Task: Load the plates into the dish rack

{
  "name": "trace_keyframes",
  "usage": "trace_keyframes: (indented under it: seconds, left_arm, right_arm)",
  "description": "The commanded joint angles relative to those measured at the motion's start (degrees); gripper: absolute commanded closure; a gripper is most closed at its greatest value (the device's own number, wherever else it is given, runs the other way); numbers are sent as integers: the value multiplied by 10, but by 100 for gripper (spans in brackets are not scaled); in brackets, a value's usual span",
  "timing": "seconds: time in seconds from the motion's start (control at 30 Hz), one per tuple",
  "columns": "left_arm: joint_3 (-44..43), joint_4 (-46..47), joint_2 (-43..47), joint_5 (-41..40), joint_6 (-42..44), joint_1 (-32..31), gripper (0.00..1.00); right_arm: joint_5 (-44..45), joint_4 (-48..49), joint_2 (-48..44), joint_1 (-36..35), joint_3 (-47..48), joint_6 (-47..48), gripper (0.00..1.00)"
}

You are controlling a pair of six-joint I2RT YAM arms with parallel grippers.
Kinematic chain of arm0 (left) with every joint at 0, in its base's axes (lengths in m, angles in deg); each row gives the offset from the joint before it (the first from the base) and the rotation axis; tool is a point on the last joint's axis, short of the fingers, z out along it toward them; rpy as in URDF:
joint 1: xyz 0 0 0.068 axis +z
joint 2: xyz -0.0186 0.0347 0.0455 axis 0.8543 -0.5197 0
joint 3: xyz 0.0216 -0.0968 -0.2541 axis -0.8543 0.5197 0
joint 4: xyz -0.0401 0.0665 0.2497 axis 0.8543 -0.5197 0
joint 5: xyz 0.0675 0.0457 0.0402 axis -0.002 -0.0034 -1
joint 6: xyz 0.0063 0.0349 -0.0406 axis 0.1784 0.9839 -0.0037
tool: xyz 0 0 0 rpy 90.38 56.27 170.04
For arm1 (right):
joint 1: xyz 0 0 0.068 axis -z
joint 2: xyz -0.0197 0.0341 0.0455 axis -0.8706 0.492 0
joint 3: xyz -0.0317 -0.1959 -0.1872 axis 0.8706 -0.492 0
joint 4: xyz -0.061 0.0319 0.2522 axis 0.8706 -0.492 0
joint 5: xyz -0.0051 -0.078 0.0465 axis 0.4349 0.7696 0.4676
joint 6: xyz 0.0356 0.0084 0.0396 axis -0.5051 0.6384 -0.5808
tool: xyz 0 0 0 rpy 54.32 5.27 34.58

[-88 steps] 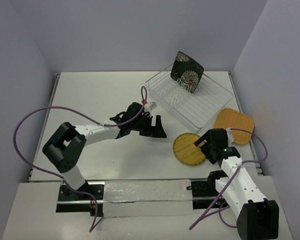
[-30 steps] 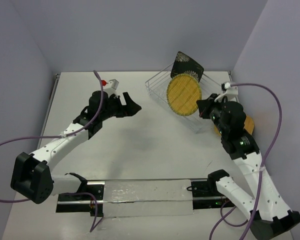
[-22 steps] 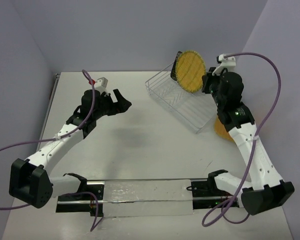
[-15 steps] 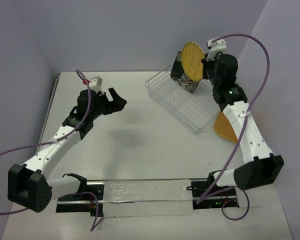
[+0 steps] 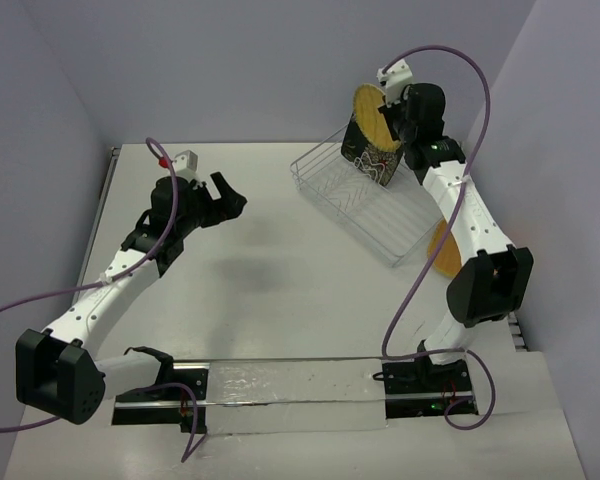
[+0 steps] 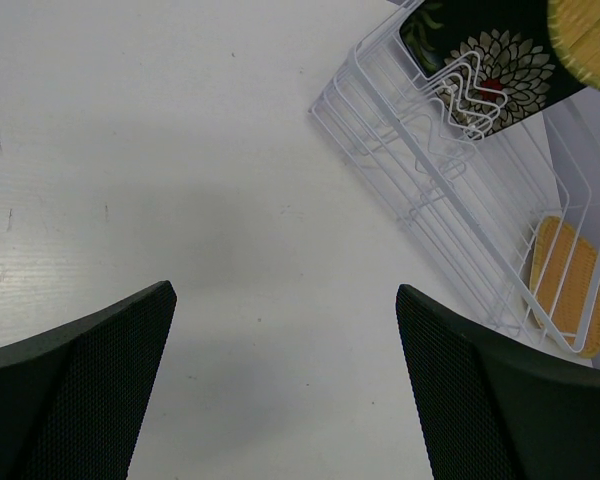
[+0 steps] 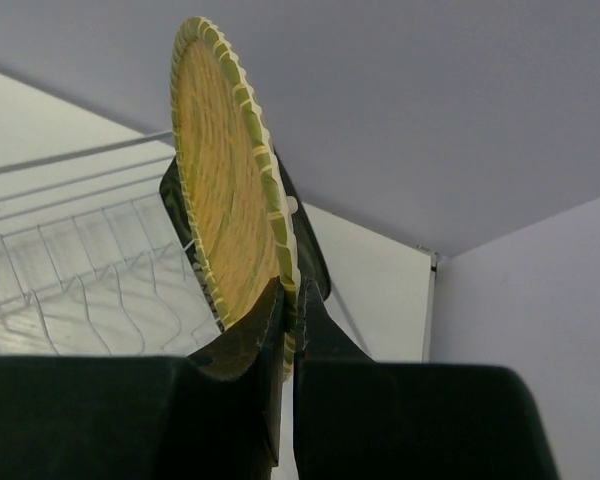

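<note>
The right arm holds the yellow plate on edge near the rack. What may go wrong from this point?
The right gripper pinches the yellow plate only at its rim, so the plate may pivot or slip out. It hangs close to the black plate standing in the dish rack; on the way down it might knock that one over.

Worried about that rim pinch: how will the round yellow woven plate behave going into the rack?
Probably stiff: pinched by one edge in the right hand, the yellow woven plate stands upright without sagging. Likely light, since that small pinch carries it. Being round, it may roll or lean unless the prongs of the dish rack catch it.
</note>
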Motion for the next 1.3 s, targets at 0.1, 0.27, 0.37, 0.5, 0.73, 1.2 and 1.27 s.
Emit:
trace_keyframes:
  seconds: [0.1,0.27,0.37,0.5,0.73,1.2,1.27]
  left_arm:
    - [-29,-1,-3,-9,10,9,1]
    - [-29,-3,-11,-9,9,11,1]
    - [-30,-3,-15,-9,8,13,1]
    - [-27,-1,-19,-9,5,14,1]
    - [-32,-1,-24,-4,2,15,1]
    - [-24,-5,3,-7,0,14,1]
    - [-22,-4,10,-8,1,14,1]
  right_arm:
    - [-9,27,44,6,40,3,100]
    - [6,28,83,5,38,5,100]
    - [28,31,101,5,35,9,100]
    - [24,36,112,5,15,21,100]
    - [13,47,113,-7,-20,20,100]
    - [57,49,108,-18,-7,-29,51]
    - [51,48,95,-18,-7,-34,39]
